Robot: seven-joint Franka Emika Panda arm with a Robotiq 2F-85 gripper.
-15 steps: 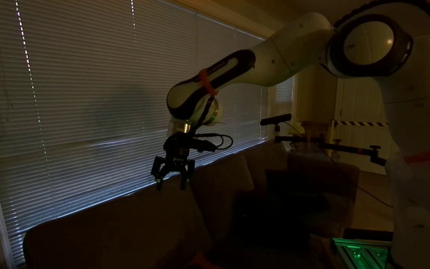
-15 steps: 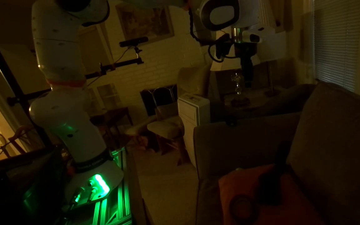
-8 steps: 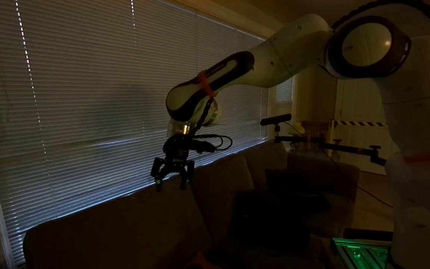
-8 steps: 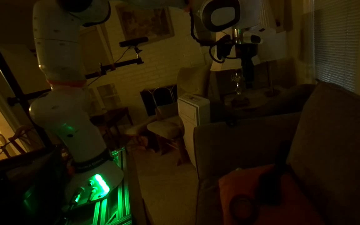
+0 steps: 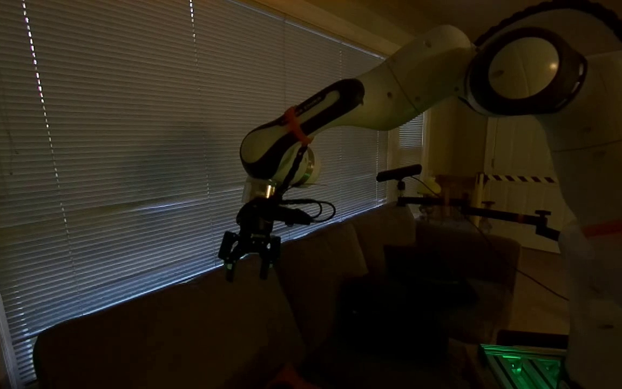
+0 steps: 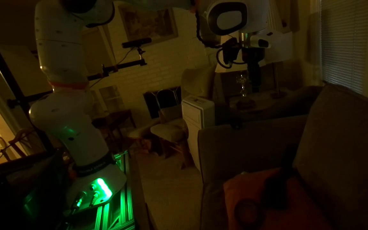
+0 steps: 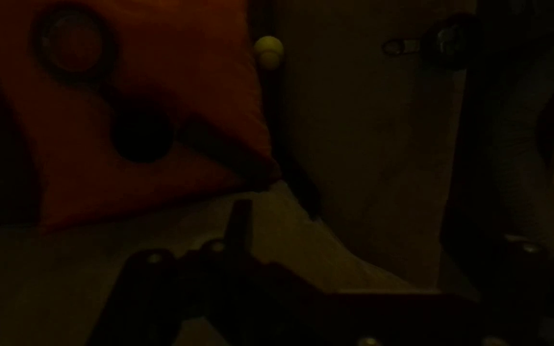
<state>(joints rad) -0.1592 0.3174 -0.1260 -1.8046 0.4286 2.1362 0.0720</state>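
Hanging over the upholstered sofa surface (image 6: pixel 251 147), the angular black pincer (image 5: pixel 247 276) stands with its fingers spread apart. In the wrist view, a soft orange cushion (image 7: pixel 185 81) lies toward ten o'clock, carrying a dark disc (image 7: pixel 142 134) with a slim ring (image 7: pixel 72 77) at the disc's eleven o'clock; a rounded yellow knob (image 7: pixel 269 53) sits by the cushion's two o'clock edge.

- gripper (image 5: pixel 247 278) sits a touch lower than a second ago, shows in both exterior views
- elbow joint (image 5: pixel 524 70) is down a bit too, plus scooted left in an exterior view
- orange band (image 5: pixel 296 126) on the forearm (image 5: pixel 397 92) dips slightly
- wrist joint (image 6: pixel 228 18) is a hair lower and further right in an exterior view
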